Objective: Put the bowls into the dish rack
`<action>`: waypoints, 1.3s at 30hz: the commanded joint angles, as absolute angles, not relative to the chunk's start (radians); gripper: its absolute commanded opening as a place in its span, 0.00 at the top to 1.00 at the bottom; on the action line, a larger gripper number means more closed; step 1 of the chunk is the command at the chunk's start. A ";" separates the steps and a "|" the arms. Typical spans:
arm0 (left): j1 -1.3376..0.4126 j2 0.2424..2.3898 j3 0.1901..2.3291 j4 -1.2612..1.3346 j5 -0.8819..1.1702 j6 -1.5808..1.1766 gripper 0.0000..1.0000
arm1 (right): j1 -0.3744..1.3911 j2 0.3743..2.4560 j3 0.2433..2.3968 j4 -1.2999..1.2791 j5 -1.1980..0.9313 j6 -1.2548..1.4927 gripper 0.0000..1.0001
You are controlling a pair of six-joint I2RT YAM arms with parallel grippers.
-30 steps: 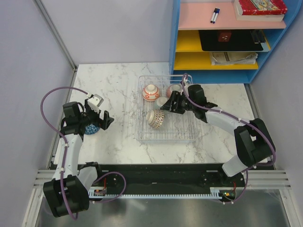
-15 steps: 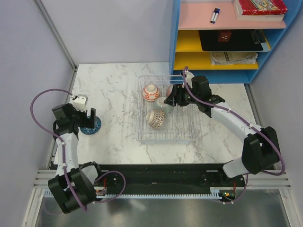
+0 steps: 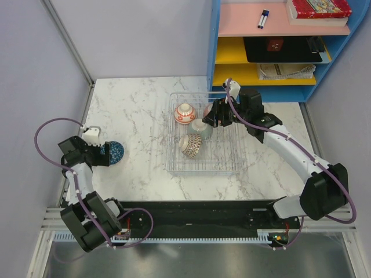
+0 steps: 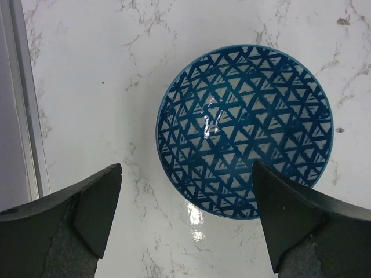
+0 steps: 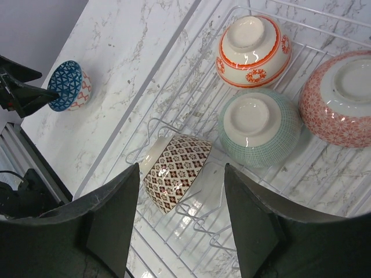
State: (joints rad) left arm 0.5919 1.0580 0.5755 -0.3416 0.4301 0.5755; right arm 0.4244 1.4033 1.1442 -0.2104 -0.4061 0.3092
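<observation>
Bowls [image 5: 253, 49] update: four are sitting in the dish rack [image 3: 174, 168] now. The right tool [image 5: 188, 169] is lifting off the green bowl [image 5: 258, 124], spread and empty. The left tool [image 4: 185, 174] is moving in wide open on the blue bowl [image 4: 243, 130] tipped on the bench [image 3: 139, 110], still needing loading.

The marble table [image 3: 145, 110] carries the wire dish rack [image 3: 203, 168] right of centre, nearer its far edge; one blue-patterned bowl [image 3: 114, 153] rests near its left edge.
</observation>
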 commanded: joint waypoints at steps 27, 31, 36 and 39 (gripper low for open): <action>0.511 1.333 0.681 -0.333 0.732 0.646 0.74 | 0.455 1.407 1.336 -0.304 -0.491 0.134 0.33; 0.404 1.368 0.729 -0.333 0.735 0.604 0.73 | 0.517 1.427 1.367 -0.324 -0.495 0.068 0.33; 0.258 1.465 0.836 -0.328 0.696 0.540 0.74 | 0.581 1.474 1.422 -0.357 -0.495 -0.024 0.33; 0.201 1.528 0.902 -0.324 0.677 0.512 0.77 | 0.609 1.509 1.457 -0.371 -0.506 -0.058 0.33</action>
State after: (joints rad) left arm 0.2588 1.4616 0.8066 -0.3420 0.6830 0.5819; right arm 0.5827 1.4696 1.3872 -0.3485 -0.4812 0.0334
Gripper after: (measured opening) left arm 0.254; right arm 0.670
